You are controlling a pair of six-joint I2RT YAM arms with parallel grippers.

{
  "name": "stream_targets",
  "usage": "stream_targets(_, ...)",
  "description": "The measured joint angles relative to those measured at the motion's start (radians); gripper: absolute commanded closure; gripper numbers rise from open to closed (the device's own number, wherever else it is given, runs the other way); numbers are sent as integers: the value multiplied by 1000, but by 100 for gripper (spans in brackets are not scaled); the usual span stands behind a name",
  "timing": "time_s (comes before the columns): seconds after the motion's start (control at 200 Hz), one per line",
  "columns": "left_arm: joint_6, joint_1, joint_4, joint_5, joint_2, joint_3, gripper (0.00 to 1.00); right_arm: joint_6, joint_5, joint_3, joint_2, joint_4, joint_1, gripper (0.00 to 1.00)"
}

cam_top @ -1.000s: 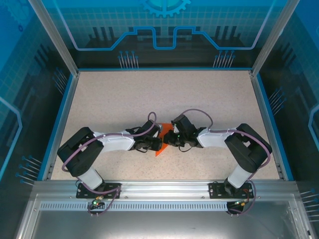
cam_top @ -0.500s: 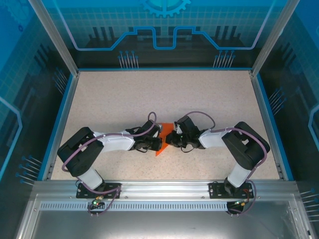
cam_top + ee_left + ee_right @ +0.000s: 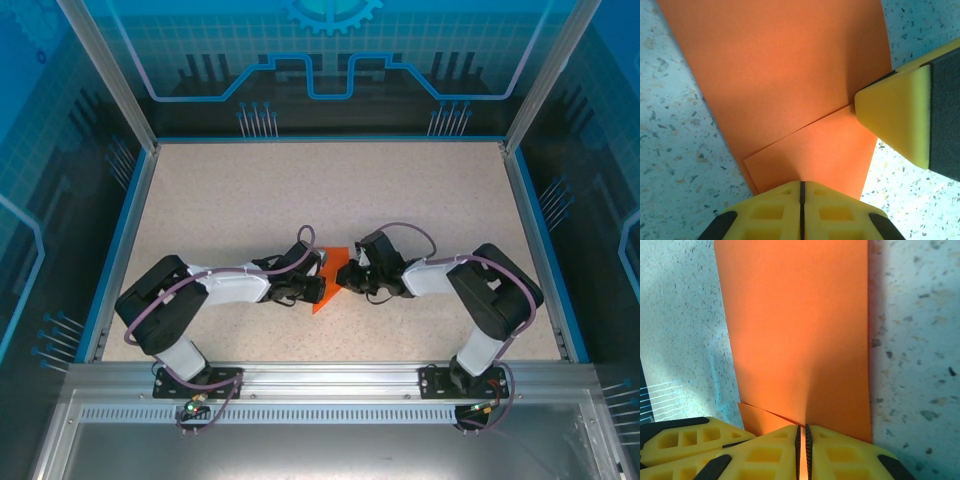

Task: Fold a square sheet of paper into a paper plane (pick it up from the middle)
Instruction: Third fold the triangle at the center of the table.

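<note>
At the near edge of the left wrist view, the left gripper (image 3: 801, 186) is seen fully closed on the folded orange sheet of paper (image 3: 790, 70), where a smaller flap lies over the main layer. One finger (image 3: 895, 115) of the right gripper (image 3: 801, 429) is set against the sheet's edge. The right gripper is slightly open, with a thin line of orange visible between its fingertips. The sheet is between both grippers at the middle of the speckled table (image 3: 250, 200), which extends beyond it.

The top edge cuts off the orange paper (image 3: 790, 65) in the 2 wrist views.
</note>
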Motion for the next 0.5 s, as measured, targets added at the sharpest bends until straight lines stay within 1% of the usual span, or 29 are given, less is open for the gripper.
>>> stream_targets(0.165, 0, 0, 0, 0, 0, 0, 92, -2, 0, -2, -23, -18, -22, 85)
stream_targets(0.5, 0, 0, 2, 0, 1, 0, 92, 1, 2, -6, -5, -12, -37, 86)
